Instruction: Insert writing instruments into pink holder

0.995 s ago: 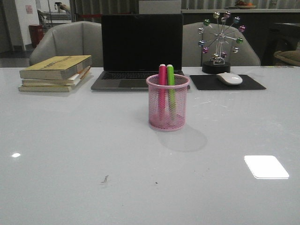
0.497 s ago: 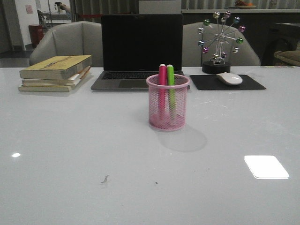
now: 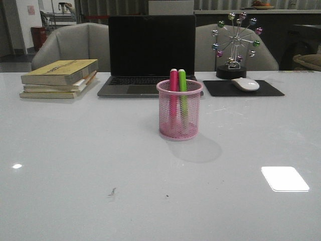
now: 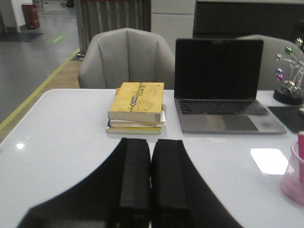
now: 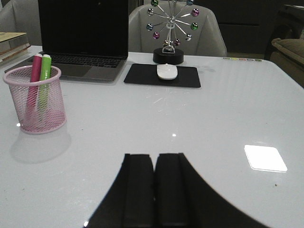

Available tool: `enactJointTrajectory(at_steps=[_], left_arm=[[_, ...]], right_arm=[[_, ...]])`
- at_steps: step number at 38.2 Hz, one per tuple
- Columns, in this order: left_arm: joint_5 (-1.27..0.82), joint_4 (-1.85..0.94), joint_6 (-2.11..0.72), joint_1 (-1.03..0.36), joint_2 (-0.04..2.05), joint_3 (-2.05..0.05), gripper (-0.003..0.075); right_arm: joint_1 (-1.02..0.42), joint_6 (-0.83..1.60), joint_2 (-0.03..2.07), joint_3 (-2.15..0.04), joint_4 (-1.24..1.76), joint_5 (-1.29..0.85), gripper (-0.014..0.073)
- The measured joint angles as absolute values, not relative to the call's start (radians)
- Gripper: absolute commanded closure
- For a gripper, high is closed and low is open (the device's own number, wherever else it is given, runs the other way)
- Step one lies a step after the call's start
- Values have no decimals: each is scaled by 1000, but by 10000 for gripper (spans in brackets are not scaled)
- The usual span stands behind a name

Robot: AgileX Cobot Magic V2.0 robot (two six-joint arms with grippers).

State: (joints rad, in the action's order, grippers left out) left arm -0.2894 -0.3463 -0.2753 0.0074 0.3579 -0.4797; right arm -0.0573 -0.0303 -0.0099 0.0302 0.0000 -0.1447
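The pink holder [image 3: 179, 113] stands upright at the middle of the table, in front of the laptop. Inside it stand the pink marker [image 3: 173, 85] and the green marker [image 3: 182, 85], side by side, their pale cap ends above the rim. The right wrist view shows the holder [image 5: 34, 102] with both markers [image 5: 40, 71] in it. Its edge [image 4: 295, 175] shows in the left wrist view. My left gripper [image 4: 151, 142] is shut and holds nothing. My right gripper [image 5: 155, 157] is shut and holds nothing. Neither gripper shows in the front view; both hang well back from the holder.
A dark laptop [image 3: 150, 50] stands behind the holder. A stack of books [image 3: 57, 78] lies at the back left. A white mouse [image 3: 245, 84] on a black pad [image 3: 243, 89] and a ball-wheel ornament [image 3: 234, 42] are at the back right. Chairs stand beyond the table.
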Motion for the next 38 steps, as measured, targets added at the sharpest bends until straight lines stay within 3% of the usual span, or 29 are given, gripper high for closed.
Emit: enactJointTrajectory(at_steps=[16,27,38], left_arm=[[-219,-38,86,7,174,-271,621],[-114,-23,106,7,5,-80,621],[-93,-23,106,7,-5,4,621]], right_arm=[[-57,-28,-10,30,0,-145,545],[-57,-26,-10,30,0,-145,545],[-57,-26,-10,30,0,-142,545]])
